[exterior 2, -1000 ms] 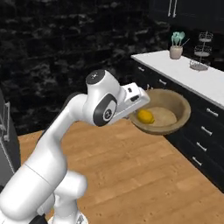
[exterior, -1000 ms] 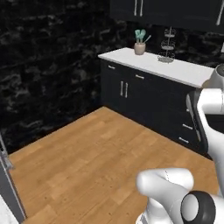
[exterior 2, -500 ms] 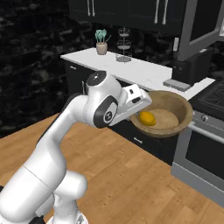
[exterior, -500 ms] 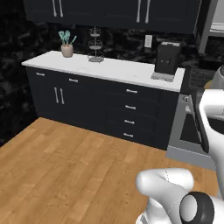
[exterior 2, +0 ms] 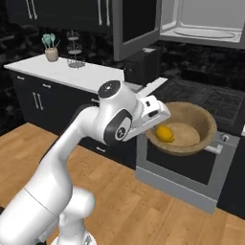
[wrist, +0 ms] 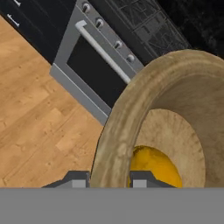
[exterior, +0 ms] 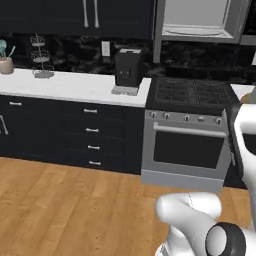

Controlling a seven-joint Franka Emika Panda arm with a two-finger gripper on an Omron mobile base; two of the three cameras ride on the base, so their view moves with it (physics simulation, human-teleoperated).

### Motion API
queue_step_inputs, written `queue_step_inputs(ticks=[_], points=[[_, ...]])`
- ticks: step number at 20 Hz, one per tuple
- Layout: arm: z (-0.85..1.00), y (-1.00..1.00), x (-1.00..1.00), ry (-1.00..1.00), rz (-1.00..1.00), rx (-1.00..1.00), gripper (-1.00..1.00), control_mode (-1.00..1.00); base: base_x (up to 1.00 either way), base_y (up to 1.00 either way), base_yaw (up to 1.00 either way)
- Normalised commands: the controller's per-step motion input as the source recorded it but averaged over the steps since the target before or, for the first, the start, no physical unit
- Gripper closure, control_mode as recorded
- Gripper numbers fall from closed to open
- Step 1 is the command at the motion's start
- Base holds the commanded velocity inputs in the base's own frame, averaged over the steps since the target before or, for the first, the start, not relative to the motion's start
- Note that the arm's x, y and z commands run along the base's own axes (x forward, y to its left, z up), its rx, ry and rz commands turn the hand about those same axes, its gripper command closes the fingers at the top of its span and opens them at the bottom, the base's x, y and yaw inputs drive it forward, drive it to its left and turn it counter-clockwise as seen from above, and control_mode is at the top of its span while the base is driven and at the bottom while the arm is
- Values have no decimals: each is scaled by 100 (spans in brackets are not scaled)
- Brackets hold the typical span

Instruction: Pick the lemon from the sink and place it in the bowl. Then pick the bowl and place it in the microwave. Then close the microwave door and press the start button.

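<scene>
Base now facing stove (exterior: 187, 145); pincer (wrist: 109, 178) clamping bowl (exterior 2: 184, 128).

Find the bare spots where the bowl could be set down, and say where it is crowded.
Bare: the microwave floor behind its open door, and the counter between the tiered rack and coffee machine. Crowded: the counter's far left, by the utensil pot.

Ahead of you stands a stainless oven range (exterior: 187, 150) with a black gas cooktop (exterior: 192, 92) at 12 o'clock. At 10 o'clock runs a white countertop (exterior: 65, 85) over dark navy drawers (exterior: 92, 137), carrying a black coffee machine (exterior: 127, 70), a tiered wire stand (exterior: 40, 60) and a utensil pot (exterior: 6, 62). Dark upper cabinets (exterior: 85, 17) hang above a black marbled backsplash (exterior: 75, 50). The floor (exterior: 65, 210) is light wood planking.
</scene>
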Motion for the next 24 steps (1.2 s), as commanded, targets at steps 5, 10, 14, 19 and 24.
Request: queue_step_inputs(ticks=[5,10,14,19,24], points=[[0,0,0,0,0,0,100,100,99,-21,-4],[0,0,0,0,0,0,100,100,99,-5,-8],[0,0,0,0,0,0,100,100,92,-5,-25],[0,0,0,0,0,0,100,100,82,-5,-22],[0,0,0,0,0,0,100,100,72,0,-19]])
